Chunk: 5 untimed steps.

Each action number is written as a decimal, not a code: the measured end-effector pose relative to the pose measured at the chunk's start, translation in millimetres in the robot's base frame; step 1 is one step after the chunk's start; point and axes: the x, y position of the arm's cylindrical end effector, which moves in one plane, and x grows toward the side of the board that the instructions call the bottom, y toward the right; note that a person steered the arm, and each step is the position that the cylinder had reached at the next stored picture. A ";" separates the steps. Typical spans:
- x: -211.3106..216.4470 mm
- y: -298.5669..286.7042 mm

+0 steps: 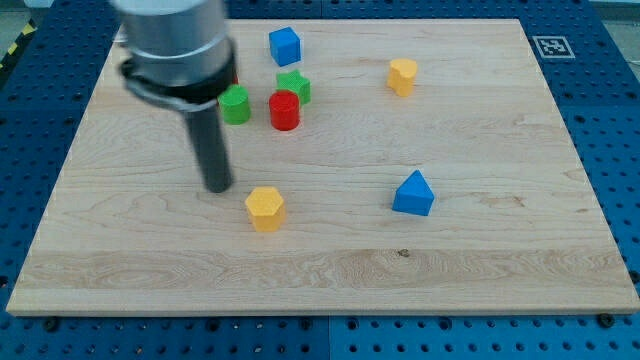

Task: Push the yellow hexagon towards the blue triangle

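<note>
The yellow hexagon (265, 208) lies a little left of the board's middle, toward the view's bottom. The blue triangle (413, 193) lies to its right, well apart from it. My tip (219, 187) rests on the board just left of and slightly above the yellow hexagon, a small gap away, not touching it. The dark rod rises from the tip to the arm's grey body at the view's top left.
A blue cube (285, 45), a green star (294, 86), a green cylinder (235, 104) and a red cylinder (284, 110) cluster at the top centre-left. A second yellow block (403, 76) sits at the top right. The wooden board (500, 280) lies on a blue perforated table.
</note>
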 end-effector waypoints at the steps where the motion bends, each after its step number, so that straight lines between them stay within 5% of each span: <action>1: 3.3 -2.7; 5: 56.8 28.6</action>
